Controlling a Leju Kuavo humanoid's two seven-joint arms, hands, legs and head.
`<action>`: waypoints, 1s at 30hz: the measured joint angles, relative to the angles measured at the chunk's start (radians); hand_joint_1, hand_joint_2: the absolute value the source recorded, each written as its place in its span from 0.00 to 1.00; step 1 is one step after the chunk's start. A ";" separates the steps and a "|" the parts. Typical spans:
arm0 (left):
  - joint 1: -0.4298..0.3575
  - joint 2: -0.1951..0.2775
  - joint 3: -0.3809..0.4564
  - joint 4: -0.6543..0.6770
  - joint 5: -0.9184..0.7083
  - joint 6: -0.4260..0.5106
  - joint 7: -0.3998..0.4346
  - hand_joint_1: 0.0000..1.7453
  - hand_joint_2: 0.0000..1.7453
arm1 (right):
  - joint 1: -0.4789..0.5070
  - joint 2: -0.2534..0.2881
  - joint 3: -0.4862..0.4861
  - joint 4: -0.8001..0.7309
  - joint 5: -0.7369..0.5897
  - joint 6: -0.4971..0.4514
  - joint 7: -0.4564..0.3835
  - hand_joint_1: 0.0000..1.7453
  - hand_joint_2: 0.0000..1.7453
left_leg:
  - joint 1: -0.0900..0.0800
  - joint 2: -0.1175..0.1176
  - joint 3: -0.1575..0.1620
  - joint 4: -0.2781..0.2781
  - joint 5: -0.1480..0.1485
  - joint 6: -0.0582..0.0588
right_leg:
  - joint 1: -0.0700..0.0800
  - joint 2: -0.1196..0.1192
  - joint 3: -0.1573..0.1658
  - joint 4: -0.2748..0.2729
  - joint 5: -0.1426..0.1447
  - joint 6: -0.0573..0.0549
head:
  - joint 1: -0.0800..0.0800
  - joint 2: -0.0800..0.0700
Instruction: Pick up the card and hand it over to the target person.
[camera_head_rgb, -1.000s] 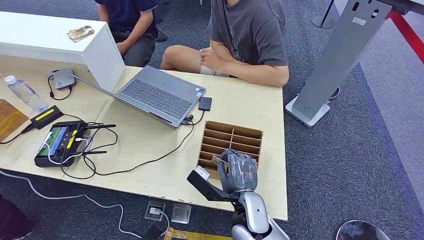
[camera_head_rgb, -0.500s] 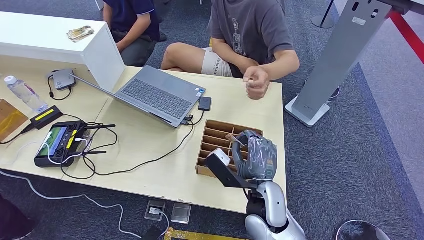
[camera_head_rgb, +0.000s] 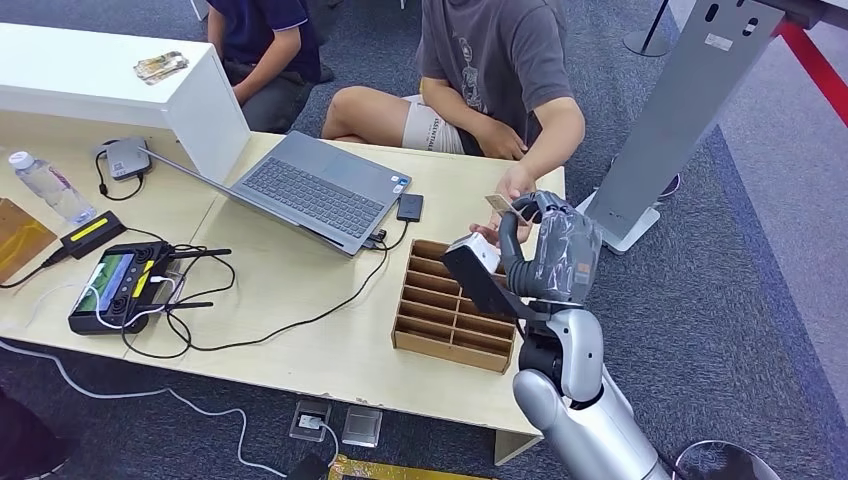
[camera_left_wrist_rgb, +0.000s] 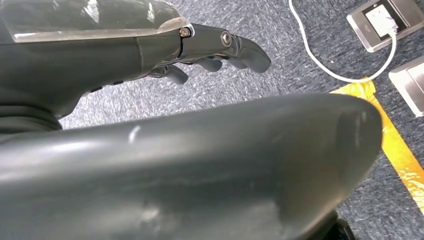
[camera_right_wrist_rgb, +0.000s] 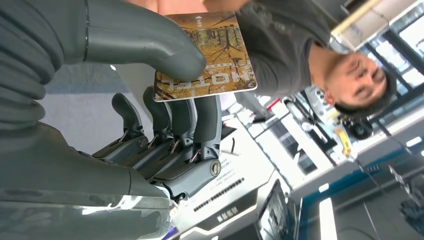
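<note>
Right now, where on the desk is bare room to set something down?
Bare wood between the laptop and the slotted cardboard tray, crossed by one black cable. Also the near edge below the tray. Crowded at left: controller, cables, bottle.

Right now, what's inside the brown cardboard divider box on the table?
The brown cardboard divider box shows bare slots with no cards visible. The right hand's wrist camera mount covers its far right corner.

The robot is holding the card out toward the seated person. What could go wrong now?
The card is only pinched at one end by the right hand, so it may slip before the person's hand grips it. If it drops, it may fall back into the divided box or onto the table.
</note>
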 joint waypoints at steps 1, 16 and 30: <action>0.000 0.000 0.000 0.001 -0.001 0.000 0.000 0.00 0.00 | -0.008 0.003 0.001 0.020 0.003 0.001 0.002 0.80 1.00 | 0.000 0.000 0.000 0.000 0.000 0.000 | 0.000 0.000 0.000 0.000 0.000 0.000 | 0.000 0.000; 0.000 -0.004 -0.002 0.007 -0.008 -0.001 0.001 0.00 0.00 | -0.002 0.022 0.022 0.087 0.008 0.013 0.005 0.00 1.00 | 0.000 -0.001 0.000 -0.001 0.000 0.000 | 0.000 -0.001 0.001 0.000 0.000 0.000 | 0.000 0.000; 0.003 -0.010 0.023 0.009 0.007 0.008 0.016 0.00 0.00 | 0.101 -0.023 -0.044 -0.161 -0.438 0.051 -0.158 0.00 1.00 | 0.000 -0.004 -0.001 0.000 0.000 0.000 | 0.000 -0.004 0.000 0.000 -0.001 0.000 | 0.000 0.000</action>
